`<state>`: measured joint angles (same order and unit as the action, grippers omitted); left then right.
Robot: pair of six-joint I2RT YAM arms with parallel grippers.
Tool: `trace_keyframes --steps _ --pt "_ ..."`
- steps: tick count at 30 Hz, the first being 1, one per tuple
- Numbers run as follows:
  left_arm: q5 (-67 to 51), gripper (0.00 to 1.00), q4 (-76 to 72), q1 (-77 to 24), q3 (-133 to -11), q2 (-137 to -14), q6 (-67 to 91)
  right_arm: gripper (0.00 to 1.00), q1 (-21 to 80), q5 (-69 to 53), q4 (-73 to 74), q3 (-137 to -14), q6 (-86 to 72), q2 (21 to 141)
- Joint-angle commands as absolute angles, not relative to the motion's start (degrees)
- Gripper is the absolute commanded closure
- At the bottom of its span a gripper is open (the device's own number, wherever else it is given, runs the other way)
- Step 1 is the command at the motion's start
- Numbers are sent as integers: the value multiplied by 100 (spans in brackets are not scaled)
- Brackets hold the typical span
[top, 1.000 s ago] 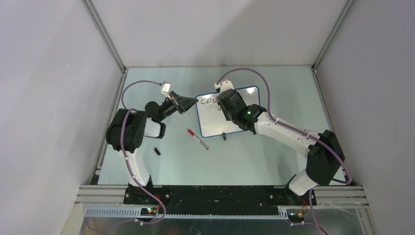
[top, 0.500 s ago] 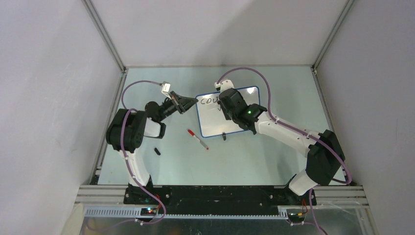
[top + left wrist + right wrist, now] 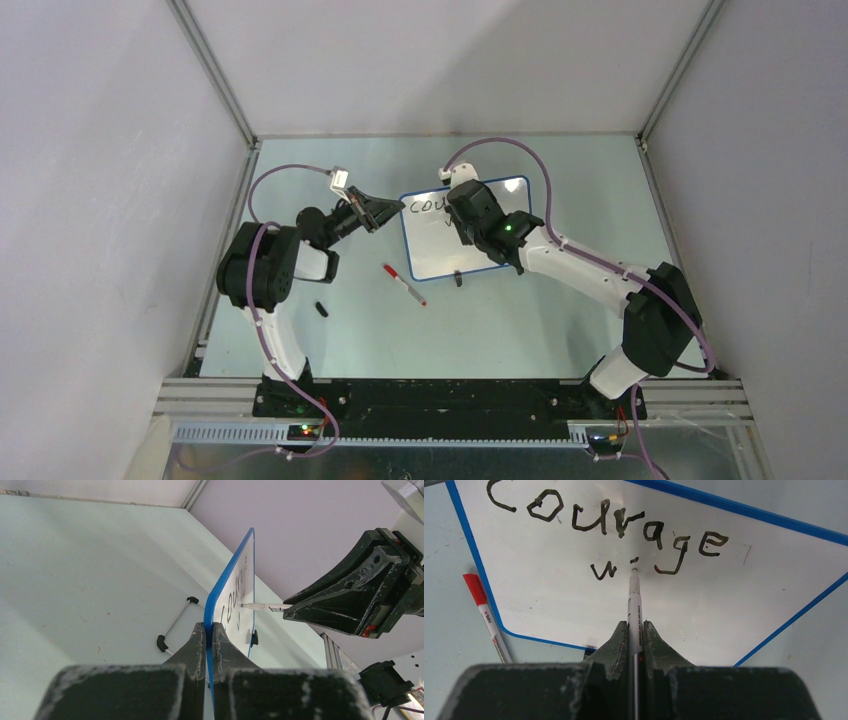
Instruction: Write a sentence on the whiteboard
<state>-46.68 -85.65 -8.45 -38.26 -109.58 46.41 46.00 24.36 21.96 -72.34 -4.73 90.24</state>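
The whiteboard [image 3: 430, 250] has a blue rim and stands tilted mid-table. It also shows in the left wrist view [image 3: 246, 580] and the right wrist view [image 3: 549, 600]. My left gripper [image 3: 210, 630] is shut on the board's left rim, seen from above [image 3: 393, 208]. My right gripper [image 3: 635, 630] is shut on a white marker [image 3: 635, 605] whose tip touches the board. The sentence [image 3: 619, 522] reads "courage", with "w" and a short dash below it. From above, my right gripper [image 3: 470, 215] hides most of the writing.
A red-capped marker [image 3: 404, 284] lies on the table left of the board, also in the right wrist view [image 3: 486, 617]. A small black cap [image 3: 321, 309] lies near the left arm. One black foot [image 3: 458, 279] of the board shows below its lower edge.
Almost nothing moved. The right arm shifted very slightly over the board with the marker; the left gripper kept its hold on the rim.
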Motion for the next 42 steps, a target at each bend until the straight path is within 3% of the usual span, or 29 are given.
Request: trace_keyframes --steps 1,42 --pt "-4774 100 -8780 -835 -3740 -10802 4263 100 4559 2440 2036 -7253 -532 9102" --pt "-4765 100 -8783 -843 -3724 -10787 4262 100 4425 2227 2331 -7251 -695 8765"
